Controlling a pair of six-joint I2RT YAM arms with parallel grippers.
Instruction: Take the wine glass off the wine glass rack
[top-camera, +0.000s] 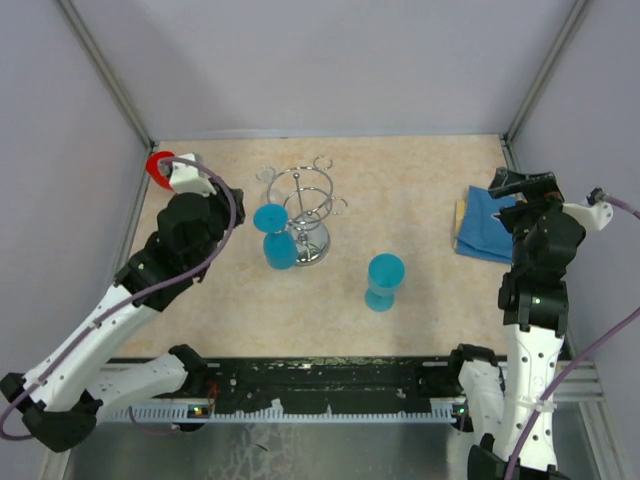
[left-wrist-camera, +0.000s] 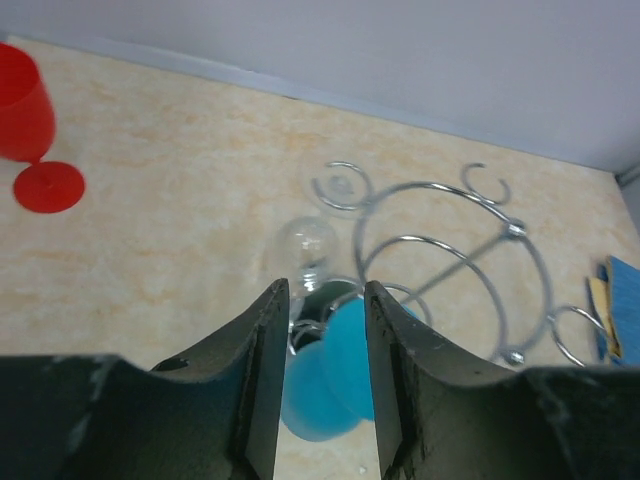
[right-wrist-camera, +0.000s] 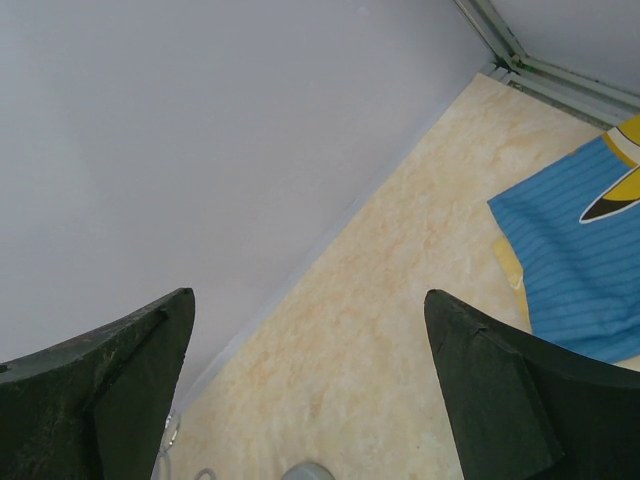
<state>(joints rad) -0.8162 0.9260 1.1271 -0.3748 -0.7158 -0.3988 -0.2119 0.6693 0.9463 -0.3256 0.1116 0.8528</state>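
Beige marbled counter (top-camera: 420, 180) walled in grey. Left arm stretches forward toward the wine glass rack (left-wrist-camera: 514, 230). Left end effector (left-wrist-camera: 323, 300) is half-closed, its fingers (left-wrist-camera: 262, 360) short of the blue wine glass (left-wrist-camera: 335, 365) hanging on the rack. Right arm is folded back at the counter's edge, and the right end effector (right-wrist-camera: 310, 380) gapes wide, empty.

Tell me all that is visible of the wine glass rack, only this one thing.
The wine glass rack is a silver wire stand, chrome by its shine: round mirror-like base, central post, wire rings above, curled hooks around them. It stands upright on the beige table, left of centre. A blue wine glass hangs at its left side; several other hooks look bare. The left hand is near that glass.
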